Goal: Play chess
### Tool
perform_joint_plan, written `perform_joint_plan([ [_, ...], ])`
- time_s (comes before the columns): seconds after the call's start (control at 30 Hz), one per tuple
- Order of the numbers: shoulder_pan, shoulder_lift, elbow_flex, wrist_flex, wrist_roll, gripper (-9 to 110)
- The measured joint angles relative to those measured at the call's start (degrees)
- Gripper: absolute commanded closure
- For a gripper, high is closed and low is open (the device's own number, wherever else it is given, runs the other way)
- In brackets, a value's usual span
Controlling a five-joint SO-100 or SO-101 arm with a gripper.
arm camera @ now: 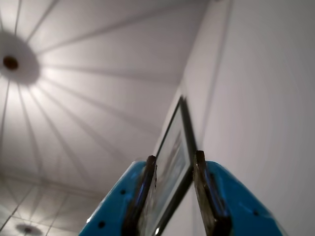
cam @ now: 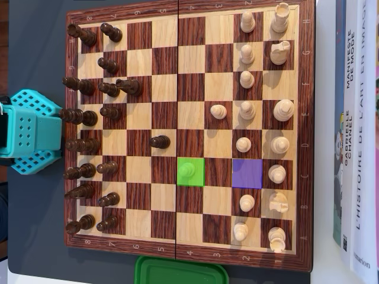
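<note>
In the overhead view a wooden chessboard (cam: 186,247) lies with dark pieces (cam: 89,118) along its left side and light pieces (cam: 260,118) along its right. One light pawn (cam: 189,170) stands on a green-tinted square, and two squares to its right an empty square is tinted purple (cam: 247,173). A dark pawn (cam: 159,141) stands forward, alone. The arm's teal base (cam: 32,131) sits left of the board. In the wrist view my gripper (arm camera: 175,156) points up at the ceiling and wall, its blue fingers (arm camera: 113,201) apart with nothing between them. The board is out of the wrist view.
Books (cam: 355,130) lie along the board's right edge. A green container (cam: 180,272) sits below the board's bottom edge. In the wrist view a framed picture (arm camera: 172,162) hangs on the wall and a ceiling fitting (arm camera: 10,62) shows at upper left.
</note>
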Motion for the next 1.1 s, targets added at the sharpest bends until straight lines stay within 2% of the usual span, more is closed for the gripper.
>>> perform_joint_plan([
  [0.43,-0.3,0.0,2.9,-19.2,0.0,89],
  [1.1,-0.2,0.0,2.9,-20.2,0.0,89],
])
